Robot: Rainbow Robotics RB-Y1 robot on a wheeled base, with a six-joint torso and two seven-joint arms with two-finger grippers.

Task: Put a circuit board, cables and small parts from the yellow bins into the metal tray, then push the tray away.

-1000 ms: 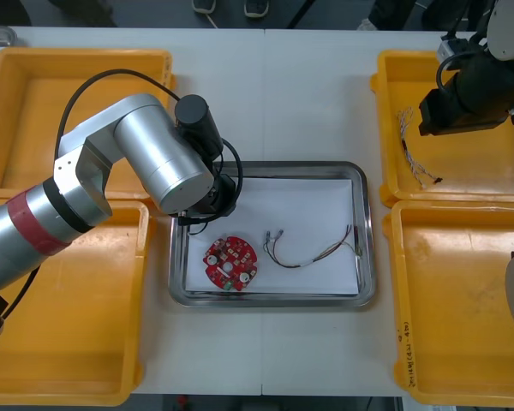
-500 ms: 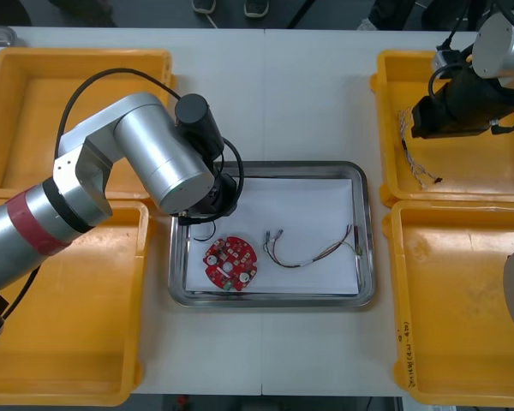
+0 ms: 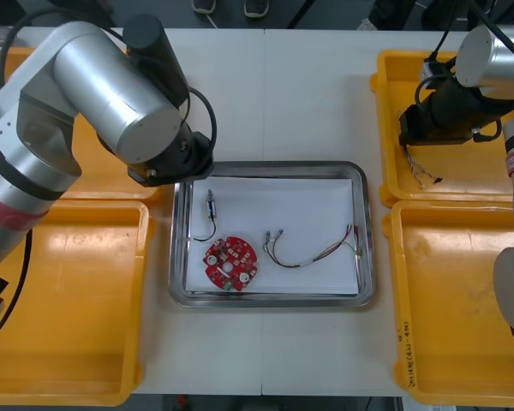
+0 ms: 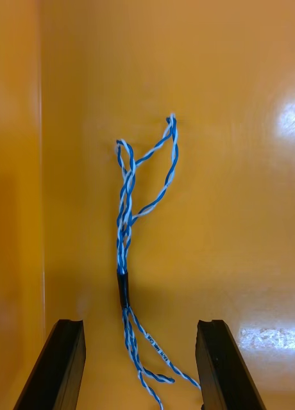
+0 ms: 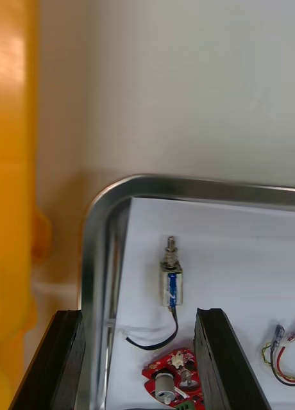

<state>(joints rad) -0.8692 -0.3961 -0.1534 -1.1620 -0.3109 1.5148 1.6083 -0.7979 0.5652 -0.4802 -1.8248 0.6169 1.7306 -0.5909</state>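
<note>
Straddles twisted blue and white cable (image 4: 125, 243), lengthwise between fingers (image 4: 64, 359), with right pincer (image 4: 140, 325) spread; holds left pincer (image 5: 138, 314) spread over metal tray (image 5: 186, 187).

metal tray (image 3: 368, 231): white-lined, set mid-counter (image 3: 308, 103) | round red circuit board (image 3: 230, 264): laid flat in the tray's near-left part | small metal part (image 3: 211, 205): laid just beyond the board, thin black lead attached | red and yellow cable (image 3: 313, 251): curved, right of the board | twisted blue and white cable (image 4: 124, 288): stretched on the far right yellow bin (image 3: 471, 184) floor

The tray (image 3: 272, 166) sits mid-counter (image 3: 274, 94) between the bins (image 3: 77, 342). Inside, the circuit board (image 3: 231, 263) lies left of the cable (image 3: 313, 251), with the small metal part (image 3: 211, 205) behind it.
</note>
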